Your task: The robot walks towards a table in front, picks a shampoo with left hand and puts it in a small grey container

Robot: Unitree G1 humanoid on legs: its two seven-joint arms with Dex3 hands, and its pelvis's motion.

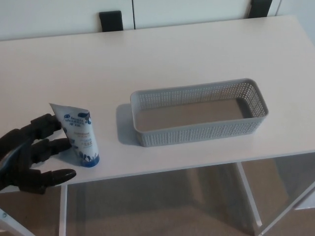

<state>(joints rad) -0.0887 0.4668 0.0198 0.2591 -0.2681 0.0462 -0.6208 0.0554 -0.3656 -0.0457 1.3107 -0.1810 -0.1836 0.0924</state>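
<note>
A white shampoo tube (pixel 78 133) with blue print and a blue cap stands on the white table (pixel 162 64) near its front left edge, cap down. My left hand (pixel 34 155) is at the tube's left side, fingers spread, two fingertips touching or nearly touching the tube, thumb just above the table edge. It does not hold the tube. The small grey perforated container (pixel 197 110) stands to the right of the tube, with nothing inside it. My right hand does not show.
The table's front edge runs just below the tube and container. Two black chair backs (pixel 110 20) show behind the far edge. Beige floor lies under the table.
</note>
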